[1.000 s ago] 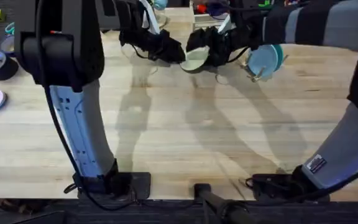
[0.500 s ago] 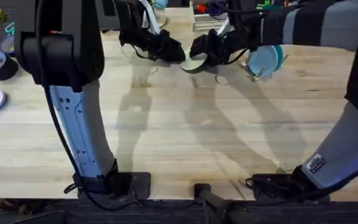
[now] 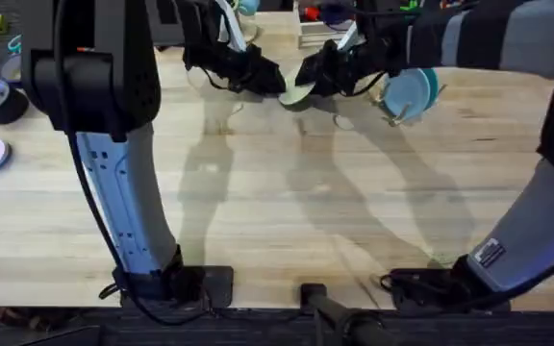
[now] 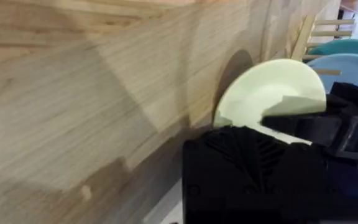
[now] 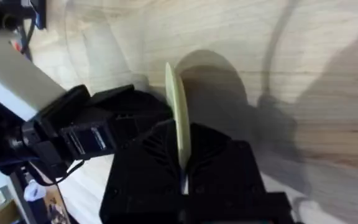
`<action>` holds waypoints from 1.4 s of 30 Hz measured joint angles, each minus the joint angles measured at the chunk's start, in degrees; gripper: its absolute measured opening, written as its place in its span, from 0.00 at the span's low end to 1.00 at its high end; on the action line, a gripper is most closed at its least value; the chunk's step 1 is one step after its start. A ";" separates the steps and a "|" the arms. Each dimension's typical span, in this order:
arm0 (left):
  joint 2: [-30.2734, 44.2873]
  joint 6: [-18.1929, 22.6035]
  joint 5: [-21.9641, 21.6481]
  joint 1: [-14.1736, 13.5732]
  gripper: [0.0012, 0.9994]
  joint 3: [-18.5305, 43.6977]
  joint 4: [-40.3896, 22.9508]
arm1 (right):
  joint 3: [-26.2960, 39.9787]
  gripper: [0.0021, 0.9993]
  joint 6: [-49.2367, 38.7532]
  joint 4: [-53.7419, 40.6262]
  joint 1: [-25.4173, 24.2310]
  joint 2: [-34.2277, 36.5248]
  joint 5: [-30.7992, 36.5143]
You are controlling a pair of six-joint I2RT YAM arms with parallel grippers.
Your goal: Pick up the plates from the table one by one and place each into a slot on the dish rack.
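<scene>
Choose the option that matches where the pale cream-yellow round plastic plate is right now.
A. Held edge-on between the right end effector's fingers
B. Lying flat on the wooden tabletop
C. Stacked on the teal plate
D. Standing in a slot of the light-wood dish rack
A: the right wrist view shows the pale cream-yellow round plastic plate standing on edge, clamped in the right end effector, above the wooden tabletop.

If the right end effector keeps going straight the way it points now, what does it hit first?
Most likely the wooden tabletop. The right end effector, shut on the cream plate edge-on, points down at the wood just past the plate. Depth is hard to judge, so it could slip beside it.
</scene>
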 joint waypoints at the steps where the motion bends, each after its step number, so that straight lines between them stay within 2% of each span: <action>1: 0.00 0.09 -0.02 -0.01 0.04 0.00 0.00 | 0.00 0.05 0.00 0.01 0.00 -0.02 -0.04; 7: -0.70 2.10 -1.30 -0.15 0.04 -0.05 -0.09 | 0.00 0.04 -2.49 0.22 0.03 0.00 -0.09; 12: -5.57 4.37 -8.43 -0.90 0.04 -1.11 -1.80 | 0.00 0.04 -6.97 0.46 0.48 -0.10 -0.09; 17: -15.57 6.38 -13.00 -0.87 0.04 -1.29 -5.65 | -0.02 0.04 -12.07 -1.41 0.59 -2.32 0.37; 23: -28.50 7.76 -17.83 -0.83 0.04 -1.29 -10.95 | -0.02 0.04 -18.47 -6.58 0.59 -11.30 0.61; 29: -37.51 8.20 -22.37 -0.83 0.04 -1.29 -16.58 | -0.02 0.04 -26.39 -15.16 0.63 -21.21 1.62; 42: -56.75 8.39 -30.23 -0.83 0.04 -1.29 -27.67 | -0.02 0.04 -41.92 -28.41 0.63 -40.89 16.44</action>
